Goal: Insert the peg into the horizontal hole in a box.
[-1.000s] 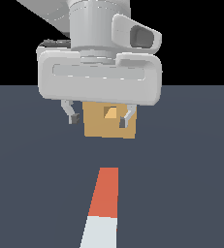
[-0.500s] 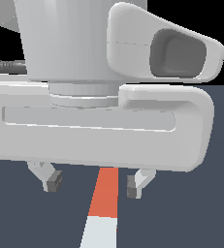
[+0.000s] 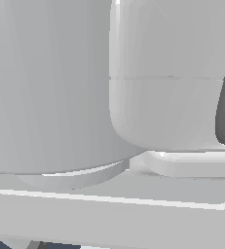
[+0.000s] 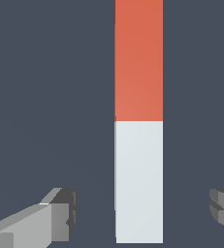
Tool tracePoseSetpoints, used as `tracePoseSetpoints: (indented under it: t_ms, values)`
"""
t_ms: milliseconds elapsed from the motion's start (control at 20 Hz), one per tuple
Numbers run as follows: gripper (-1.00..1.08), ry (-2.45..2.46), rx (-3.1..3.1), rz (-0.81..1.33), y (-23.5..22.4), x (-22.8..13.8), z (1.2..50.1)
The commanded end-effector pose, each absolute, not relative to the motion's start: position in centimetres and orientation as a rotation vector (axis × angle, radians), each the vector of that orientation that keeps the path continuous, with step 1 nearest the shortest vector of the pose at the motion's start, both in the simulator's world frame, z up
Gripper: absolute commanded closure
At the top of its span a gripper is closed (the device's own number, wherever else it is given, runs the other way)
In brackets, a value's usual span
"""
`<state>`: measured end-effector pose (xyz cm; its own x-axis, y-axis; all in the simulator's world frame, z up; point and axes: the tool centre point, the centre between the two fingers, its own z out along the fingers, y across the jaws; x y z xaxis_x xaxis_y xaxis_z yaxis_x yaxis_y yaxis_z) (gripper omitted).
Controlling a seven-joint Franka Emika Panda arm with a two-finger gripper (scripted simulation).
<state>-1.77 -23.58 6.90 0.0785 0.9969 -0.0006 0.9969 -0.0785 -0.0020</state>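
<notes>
Dark slate-blue counter (image 4: 45, 97) fills the wrist view, and on it lies the peg (image 4: 138, 121), red-orange half ahead, pale half nearer our tool (image 4: 142, 213). We see its fingers (image 4: 60, 215) spread wide, one on either side of the pale end, apart from it and holding nothing. We judge we are at the approach for the grasp: next we need to lower squarely over the pale half and close evenly. In the exterior view the arm's grey body blocks nearly everything, so we cannot see the box or its hole, and no containers show
</notes>
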Motion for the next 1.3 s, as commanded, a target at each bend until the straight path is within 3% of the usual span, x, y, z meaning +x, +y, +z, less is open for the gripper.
tracePoseSetpoints:
  t_ms: [0,900,950,1250]
  values:
    - [-0.92,-2.132,-2.306,0.003,-23.6,-1.8,6.9]
    - [-0.92,-2.134,-2.305,0.000,-23.7,-1.6,1.9]
    - [1.08,-2.134,-2.305,0.000,-23.7,-1.6,1.9]
    - [1.08,-2.134,-2.305,0.000,-23.7,-1.6,1.9]
